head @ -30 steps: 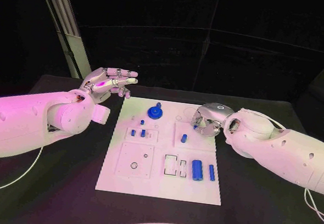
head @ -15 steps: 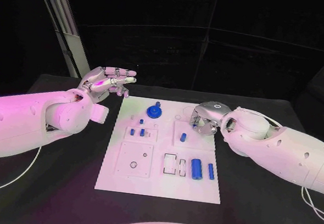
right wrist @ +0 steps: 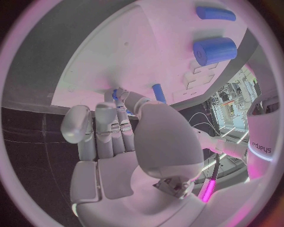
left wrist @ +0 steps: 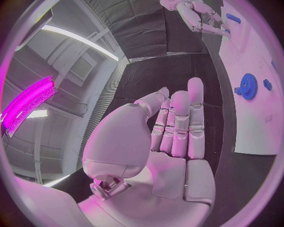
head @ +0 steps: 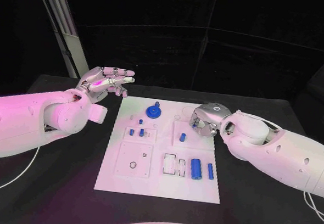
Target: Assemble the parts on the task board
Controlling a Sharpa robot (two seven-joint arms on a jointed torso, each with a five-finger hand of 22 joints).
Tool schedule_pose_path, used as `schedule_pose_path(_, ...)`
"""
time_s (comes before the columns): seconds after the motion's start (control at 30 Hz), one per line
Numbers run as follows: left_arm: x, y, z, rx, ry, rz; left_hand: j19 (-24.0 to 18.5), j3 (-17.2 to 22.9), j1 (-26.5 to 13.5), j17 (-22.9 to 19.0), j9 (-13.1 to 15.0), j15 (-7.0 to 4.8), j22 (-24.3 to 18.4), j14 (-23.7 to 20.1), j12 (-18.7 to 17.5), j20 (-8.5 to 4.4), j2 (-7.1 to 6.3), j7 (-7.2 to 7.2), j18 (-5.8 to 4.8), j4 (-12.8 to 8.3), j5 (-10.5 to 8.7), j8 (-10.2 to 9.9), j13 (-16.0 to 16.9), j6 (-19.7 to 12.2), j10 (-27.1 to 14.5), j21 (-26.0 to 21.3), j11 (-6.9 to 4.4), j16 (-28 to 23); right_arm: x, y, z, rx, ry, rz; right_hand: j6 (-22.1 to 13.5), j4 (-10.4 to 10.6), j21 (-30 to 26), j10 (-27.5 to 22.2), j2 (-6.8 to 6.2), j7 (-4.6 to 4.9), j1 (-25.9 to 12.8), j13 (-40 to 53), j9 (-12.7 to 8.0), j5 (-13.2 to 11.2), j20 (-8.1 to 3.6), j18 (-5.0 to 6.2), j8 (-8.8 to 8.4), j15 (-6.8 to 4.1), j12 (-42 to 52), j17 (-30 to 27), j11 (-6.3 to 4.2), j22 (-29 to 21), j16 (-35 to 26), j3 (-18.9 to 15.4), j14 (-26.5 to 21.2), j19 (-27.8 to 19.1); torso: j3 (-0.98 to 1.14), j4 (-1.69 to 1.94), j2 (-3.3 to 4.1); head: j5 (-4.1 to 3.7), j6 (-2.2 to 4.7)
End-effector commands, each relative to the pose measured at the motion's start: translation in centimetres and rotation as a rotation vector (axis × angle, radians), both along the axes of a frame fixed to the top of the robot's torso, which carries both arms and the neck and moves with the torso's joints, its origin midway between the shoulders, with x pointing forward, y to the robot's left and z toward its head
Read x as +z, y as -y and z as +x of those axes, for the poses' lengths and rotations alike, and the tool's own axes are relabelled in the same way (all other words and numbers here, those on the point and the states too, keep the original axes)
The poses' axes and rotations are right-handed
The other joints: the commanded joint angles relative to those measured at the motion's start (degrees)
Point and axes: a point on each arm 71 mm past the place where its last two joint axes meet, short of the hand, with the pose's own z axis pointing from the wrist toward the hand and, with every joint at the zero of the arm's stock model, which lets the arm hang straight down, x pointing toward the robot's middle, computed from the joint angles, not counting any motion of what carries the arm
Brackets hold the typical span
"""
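On the task board (head: 161, 184), little looks assembled: the blue gear (head: 155, 111) sits at 12 o'clock, while the cylinder (head: 196, 169) lies loose at 4. Right hand (head: 205, 120) possibly pinches a small peg; left hand (head: 105, 80) hovers released.

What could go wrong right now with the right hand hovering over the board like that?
1. The right hand sits low over the task board, fingers close to a small blue peg; a slight misjudgement could knock it.
2. Its arm hangs just beside the large blue cylinder, which lies on its side and might roll if brushed.
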Motion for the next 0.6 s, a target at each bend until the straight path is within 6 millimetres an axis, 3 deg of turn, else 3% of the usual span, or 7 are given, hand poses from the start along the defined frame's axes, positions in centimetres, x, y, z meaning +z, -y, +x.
schedule_pose_path(0.03,0.2,0.0,0.1,-0.001,0.007,-0.009,-0.5,0.1,0.2,0.0,-0.1,0.03,-0.1,-0.5,0.4,0.05,0.46,0.22,0.81,-0.4,0.06,0.4,-0.1,-0.4,-0.5,-0.2,0.05,-0.2,0.4,0.1,0.0,-0.01,0.052,0.023,0.5,-0.1,0.3,0.3,0.05,-0.07,0.5,-0.1,0.0,0.0,0.07,-0.96,0.14,-0.33,0.2,0.1,-0.06,0.1,0.4,0.4,0.8,0.3,0.01,0.06,0.02,0.01,0.02)
schedule_pose_path(0.6,0.1,-0.6,0.2,0.014,0.006,0.0,-0.5,0.2,0.4,-0.2,-0.1,0.07,-0.1,-0.6,0.5,0.07,0.54,0.29,0.81,-0.5,0.07,0.4,-0.1,-0.5,-0.8,-0.3,0.12,-0.3,1.2,1.3,-0.8,-0.042,0.017,0.136,0.5,-0.4,0.6,0.3,0.14,0.02,0.7,-0.1,-0.1,-0.2,0.1,-0.96,-0.01,-0.28,-0.1,0.3,0.02,0.3,0.9,0.9,0.6,0.1,-0.05,0.05,0.0,-0.18,0.08)
